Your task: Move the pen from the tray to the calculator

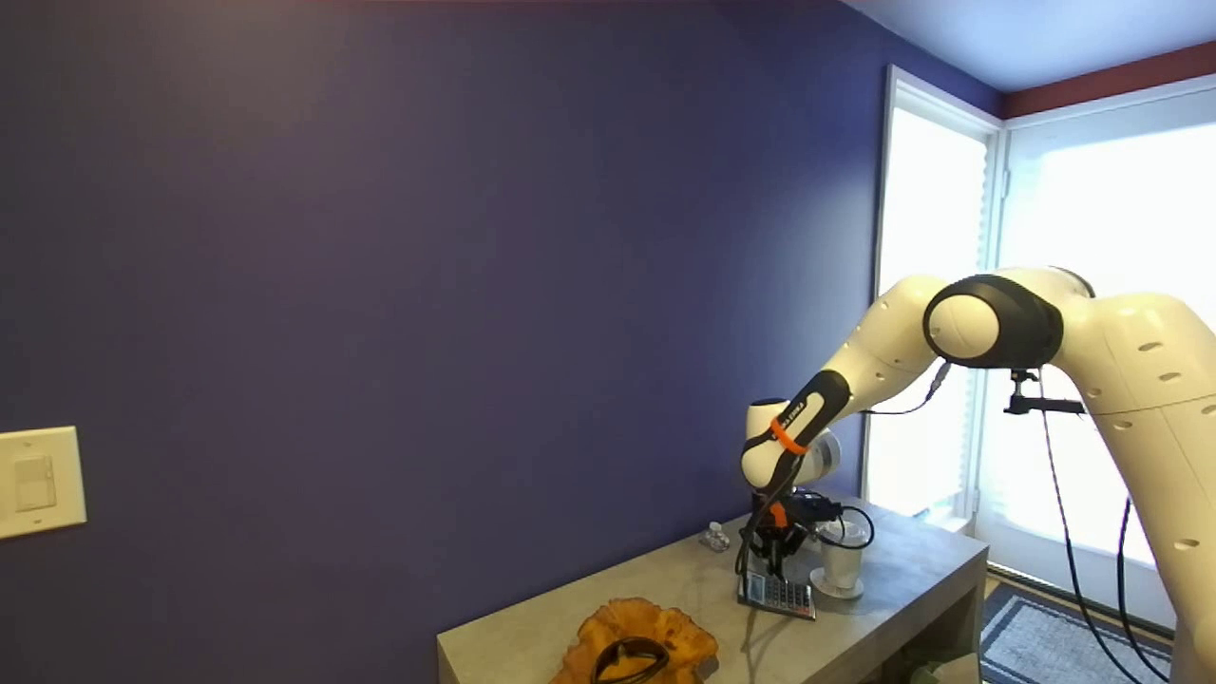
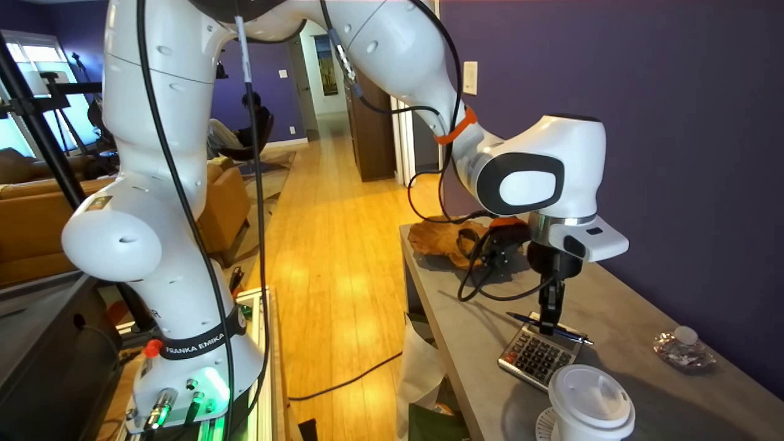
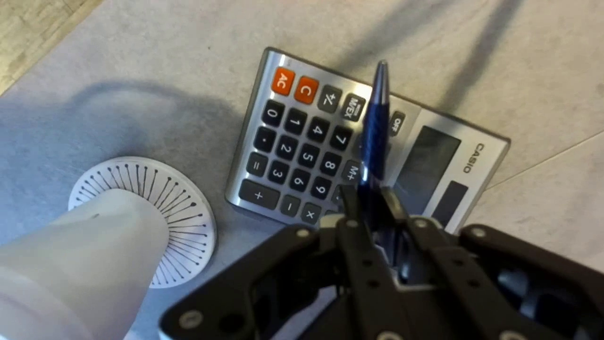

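Over the calculator (image 3: 309,156): blue pen (image 3: 375,137), crosswise — contact unclear
Gripper (image 3: 371,203): grasping pen near its middle
White cup (image 3: 108,245): on coaster (image 3: 196,231) — near calculator

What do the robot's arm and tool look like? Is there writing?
The arm is smooth, rounded and mostly white, partly black, with an orange band. Black cables run along it. A black ring low on it says FRANKA EMIKA. The tool is black and jointed, with round silvery bolts.
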You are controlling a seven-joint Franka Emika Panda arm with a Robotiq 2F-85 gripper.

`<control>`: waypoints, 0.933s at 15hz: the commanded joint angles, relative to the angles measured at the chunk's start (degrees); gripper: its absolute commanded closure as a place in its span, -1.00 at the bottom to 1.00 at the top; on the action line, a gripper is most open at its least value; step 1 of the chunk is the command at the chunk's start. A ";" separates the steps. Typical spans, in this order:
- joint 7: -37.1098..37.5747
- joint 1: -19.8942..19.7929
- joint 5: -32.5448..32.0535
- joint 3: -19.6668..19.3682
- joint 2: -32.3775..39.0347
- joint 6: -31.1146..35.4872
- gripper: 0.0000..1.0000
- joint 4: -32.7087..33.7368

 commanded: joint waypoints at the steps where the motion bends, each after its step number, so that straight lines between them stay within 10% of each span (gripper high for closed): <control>1: 7.75 3.41 -2.19 -2.95 2.89 2.25 0.93 0.67; 14: 17.51 6.75 -4.10 -4.77 5.15 3.01 0.93 2.15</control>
